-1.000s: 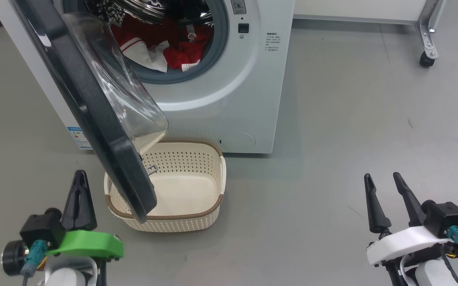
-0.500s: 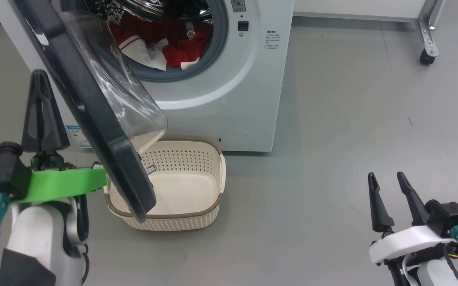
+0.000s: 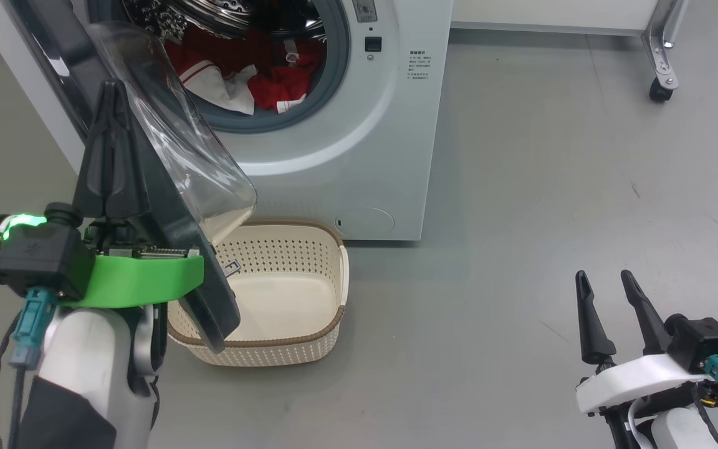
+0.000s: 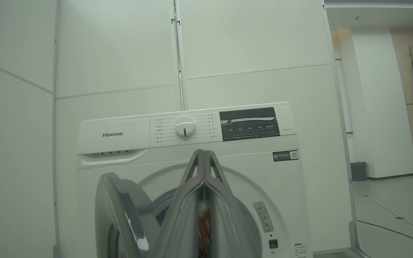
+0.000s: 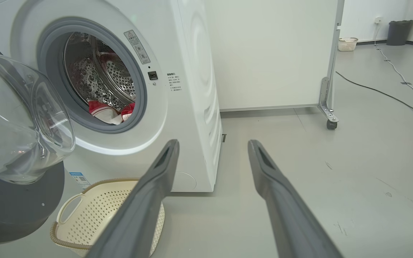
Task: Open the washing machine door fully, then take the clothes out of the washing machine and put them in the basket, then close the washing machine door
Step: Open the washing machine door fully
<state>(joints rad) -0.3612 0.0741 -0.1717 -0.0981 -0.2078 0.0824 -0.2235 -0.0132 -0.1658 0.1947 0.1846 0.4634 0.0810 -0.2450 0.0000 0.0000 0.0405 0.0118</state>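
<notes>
The left tool [image 4: 203,154], fingers pressed together, is pointing at the washing machine [image 4: 120,157], tips just below its dial [image 4: 184,126]; the washing machine door [image 4: 120,211] is standing ajar on its front.

In your head view, your left tool [image 3: 110,90] stands at about 9 o'clock. Its two dark fingers are pressed flat together and point toward 12 o'clock. Under it the green wrist mount [image 3: 141,280] lies crosswise, and the pale forearm [image 3: 85,355] runs down toward 7 o'clock. Your left wrist view shows those fingers [image 4: 188,200] meeting in one closed wedge. Your right tool [image 3: 603,275] sits low at about 4 o'clock on its white wrist mount [image 3: 639,374]. Its fingers are spread apart with nothing between them, and the tips point toward 12 o'clock.
</notes>
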